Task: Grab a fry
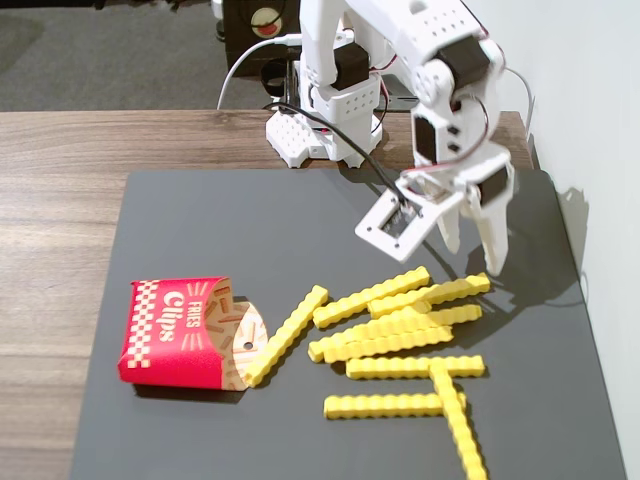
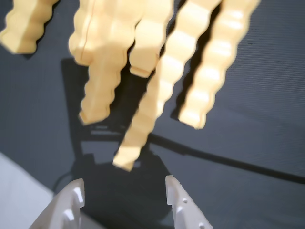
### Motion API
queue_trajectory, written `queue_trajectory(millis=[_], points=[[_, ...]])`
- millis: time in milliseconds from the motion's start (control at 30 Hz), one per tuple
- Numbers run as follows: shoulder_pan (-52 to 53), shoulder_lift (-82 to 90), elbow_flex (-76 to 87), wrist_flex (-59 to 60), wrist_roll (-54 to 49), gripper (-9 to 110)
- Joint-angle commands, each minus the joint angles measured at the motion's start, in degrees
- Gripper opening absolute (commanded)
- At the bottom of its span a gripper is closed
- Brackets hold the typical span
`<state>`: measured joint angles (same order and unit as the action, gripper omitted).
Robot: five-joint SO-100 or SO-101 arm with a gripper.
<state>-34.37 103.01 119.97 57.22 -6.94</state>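
Several bright yellow crinkle-cut fries lie on the dark mat [image 1: 200, 230], most in a loose pile [image 1: 400, 320] at centre right. One fry [image 1: 288, 333] leans on the mouth of the red "Fries Clips" carton [image 1: 172, 333], which lies on its side at the left. My white gripper [image 1: 472, 258] hangs open and empty just above the right end of the pile. In the wrist view the two fingertips [image 2: 76, 193] stand apart at the bottom around bare mat [image 2: 257, 109]. The near end of one fry [image 2: 143, 129] lies just ahead of my gripper [image 2: 125, 188].
The arm's white base [image 1: 320, 120] stands at the back of the wooden table [image 1: 60, 200], with a cable. A white wall [image 1: 600, 150] runs along the right edge of the mat. Two fries [image 1: 455, 410] lie crossed near the front right.
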Motion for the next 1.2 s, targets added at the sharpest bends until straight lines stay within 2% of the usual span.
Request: queue_trajectory(millis=[0, 600, 1167], points=[[0.26, -3.16, -4.39, -1.14, 1.67, 23], [-1.67, -12.57, -9.05, -3.25, 4.48, 21], [-1.93, -14.06, -9.58, -2.81, 4.04, 5]])
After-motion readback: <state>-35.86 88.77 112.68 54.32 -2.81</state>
